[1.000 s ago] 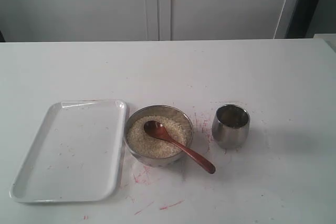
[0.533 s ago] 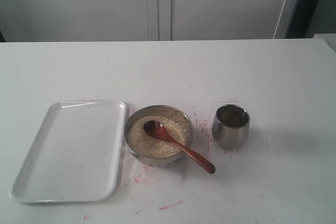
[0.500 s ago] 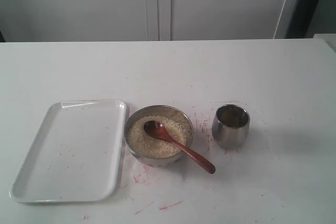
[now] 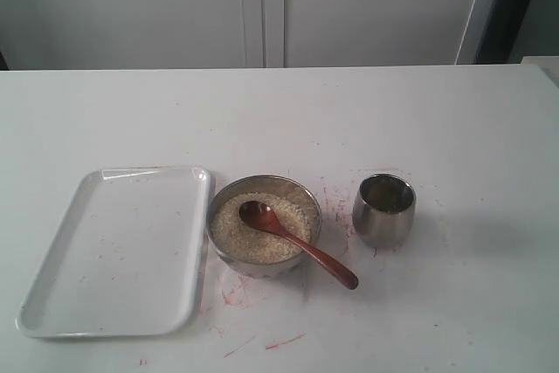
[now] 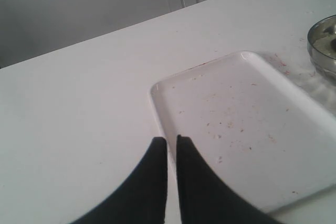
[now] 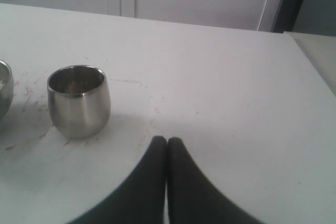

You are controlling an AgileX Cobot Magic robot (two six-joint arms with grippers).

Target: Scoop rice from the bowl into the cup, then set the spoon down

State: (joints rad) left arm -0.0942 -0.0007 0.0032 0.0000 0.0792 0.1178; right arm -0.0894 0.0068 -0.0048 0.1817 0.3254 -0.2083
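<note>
Spoon (image 4: 293,240) lying in bowl (image 4: 262,180) of rice (image 4: 238,238), handle over the rim, cup (image 4: 384,210) near it on bench (image 4: 437,128), left claw (image 5: 169,140) slightly open, right claw (image 6: 167,140) clenched, both empty

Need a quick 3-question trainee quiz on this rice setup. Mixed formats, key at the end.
1. True or false: the dark reddish-brown wooden spoon lies with its oval end on the off-white rice in the round brushed-steel bowl, and its handle sticks out over the rim.
2. In the exterior view, what stands to the right of that bowl? A) small shiny steel cup B) glass jar C) ceramic plate
3. Short answer: what lies to the left of the bowl in the exterior view?

Key: 1 true; 2 A; 3 the white rectangular tray.
</note>
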